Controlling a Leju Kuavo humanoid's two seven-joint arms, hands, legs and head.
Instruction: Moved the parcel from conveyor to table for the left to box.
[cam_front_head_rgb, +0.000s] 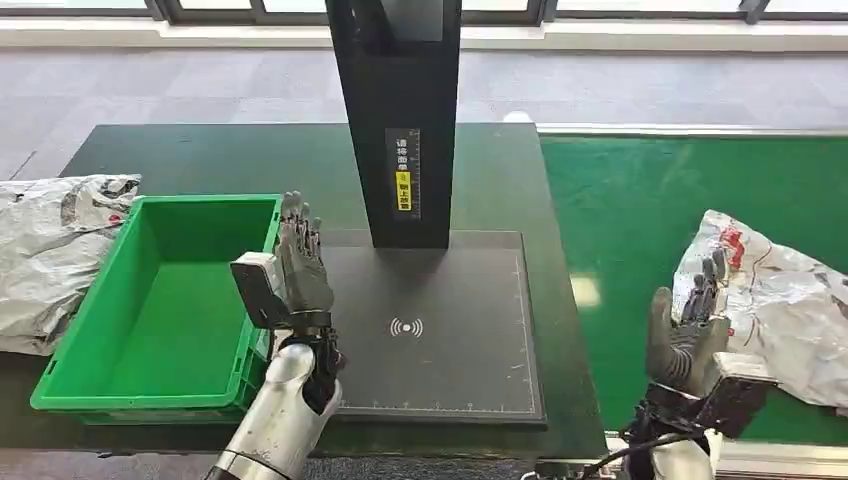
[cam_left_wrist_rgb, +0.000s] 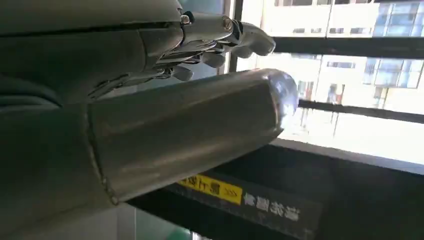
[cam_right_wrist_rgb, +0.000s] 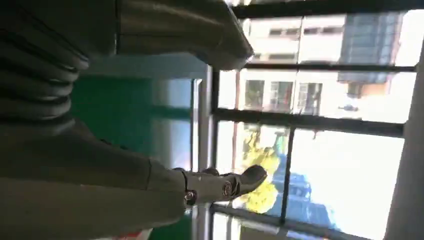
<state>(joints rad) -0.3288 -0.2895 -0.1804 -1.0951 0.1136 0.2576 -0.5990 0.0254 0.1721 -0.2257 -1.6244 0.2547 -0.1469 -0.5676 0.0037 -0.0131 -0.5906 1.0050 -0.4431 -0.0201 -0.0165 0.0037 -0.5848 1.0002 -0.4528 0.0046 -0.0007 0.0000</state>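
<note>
My left hand (cam_front_head_rgb: 298, 262) is up in the lower-left middle of the head view, fingers straight and a little apart, nothing in it. The arm behind it is smooth brushed silver, the fingers dark and jointed. My right hand (cam_front_head_rgb: 688, 330) stands at the lower right, fingers raised and spread, palm empty too, its fingertips just short of the parcel (cam_front_head_rgb: 775, 300).

The parcel is a crinkled white-grey plastic mailer bag with red print, lumpy and soft, lying on the flat green conveyor belt (cam_front_head_rgb: 640, 210) at the right edge of the frame.

Left of my left hand sits a green plastic crate (cam_front_head_rgb: 90, 330), rectangular, with smooth walls and a rolled rim. I see only its bare green floor inside. Just beyond its left wall, at the frame's left edge, lies another wrinkled grey mailer bag (cam_front_head_rgb: 50, 250) on the dark green table (cam_front_head_rgb: 220, 155).

In the centre is a matte black scanner plate (cam_front_head_rgb: 440, 330) with white ruler ticks along its edges and a wireless symbol. A square black post (cam_front_head_rgb: 400, 110) rises from its far end, with a label of white characters and a yellow patch.

My left wrist view brings that label (cam_left_wrist_rgb: 240, 197) close, yellow patch and white characters on black, beyond my thick metallic thumb (cam_left_wrist_rgb: 190, 130), with windows behind. My right wrist view catches a dark fingertip (cam_right_wrist_rgb: 250, 177) against bright window panes and a strip of green belt.
</note>
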